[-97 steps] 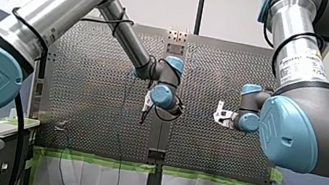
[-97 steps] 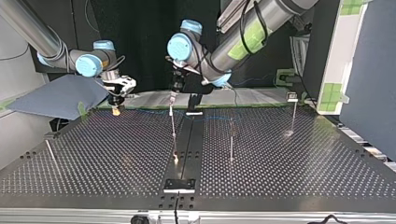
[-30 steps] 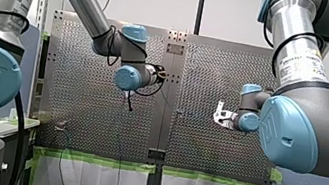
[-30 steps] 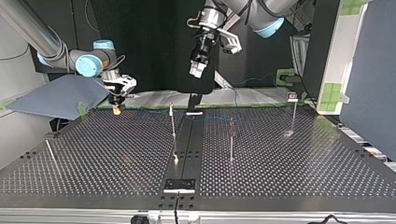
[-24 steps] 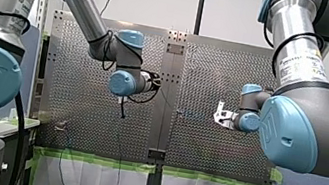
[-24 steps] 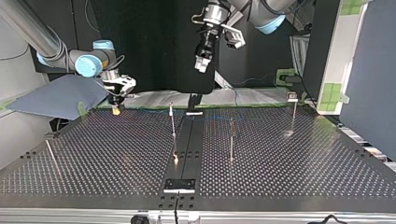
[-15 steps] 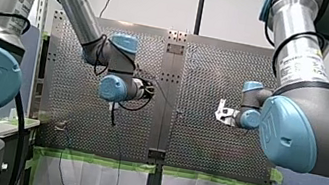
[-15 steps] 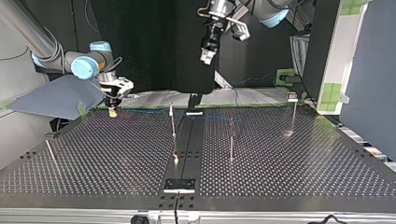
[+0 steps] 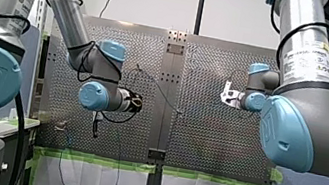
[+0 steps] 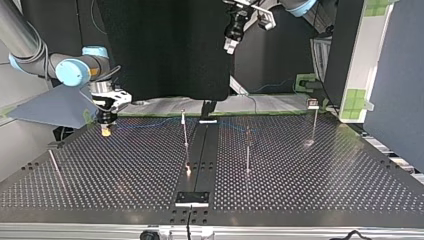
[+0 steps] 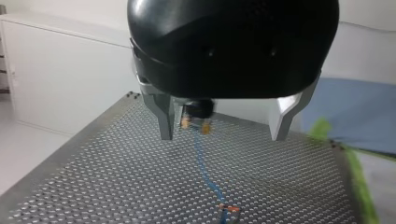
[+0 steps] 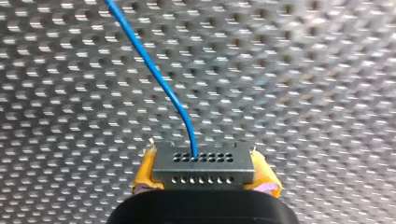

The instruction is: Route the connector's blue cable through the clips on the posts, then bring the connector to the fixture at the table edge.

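My right gripper [image 12: 204, 179] clamps its yellow pads [image 12: 144, 177] on the small grey rectangular connector [image 12: 203, 164], long axis pad to pad, holed face pointing ahead. The thin blue cable [image 12: 154, 74] runs ahead over the perforated metal table [image 12: 317, 93]. Carry it gently, with slack (a tug could pull routed cable loose, I judge). My left gripper [image 11: 224, 123] stands apart, empty.

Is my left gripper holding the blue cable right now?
No, the metal fingers of my left gripper stand wide apart and empty; the blue cable runs over the table well beyond them.
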Tool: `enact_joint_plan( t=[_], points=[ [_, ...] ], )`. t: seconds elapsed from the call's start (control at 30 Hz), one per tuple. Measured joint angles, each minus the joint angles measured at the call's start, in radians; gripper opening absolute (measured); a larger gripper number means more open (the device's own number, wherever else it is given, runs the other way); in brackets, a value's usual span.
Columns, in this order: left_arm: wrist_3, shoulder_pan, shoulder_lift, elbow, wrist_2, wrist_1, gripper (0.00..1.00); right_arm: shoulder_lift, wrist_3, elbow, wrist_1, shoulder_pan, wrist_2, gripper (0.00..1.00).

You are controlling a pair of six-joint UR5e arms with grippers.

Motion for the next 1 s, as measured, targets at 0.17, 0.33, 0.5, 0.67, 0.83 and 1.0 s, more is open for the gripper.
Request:
enact_joint_plan(
  t=[0.17, 0.33, 0.5, 0.67, 0.83, 1.0],
  points=[
    [0.010, 0.001, 0.000, -0.042, 0.006, 0.003, 1.00, -0.045, -0.007, -0.012, 0.030, -0.011, 0.028, 0.00],
    [0.014, 0.002, 0.000, -0.067, 0.006, 0.004, 1.00, -0.084, -0.035, -0.029, 0.066, -0.024, 0.061, 0.00],
    [0.022, 0.003, 0.001, -0.070, 0.004, 0.005, 1.00, -0.128, -0.077, -0.039, 0.110, -0.040, 0.099, 0.00],
    [0.022, 0.004, 0.002, -0.069, 0.003, 0.031, 1.00, -0.161, -0.114, -0.040, 0.146, -0.058, 0.110, 0.00],
    [0.011, 0.006, 0.002, -0.068, -0.007, 0.076, 1.00, -0.167, -0.121, -0.041, 0.173, -0.080, 0.111, 0.00],
    [0.010, 0.006, 0.002, -0.059, -0.038, 0.114, 1.00, -0.167, -0.122, -0.041, 0.183, -0.104, 0.110, 0.00]
  ],
)
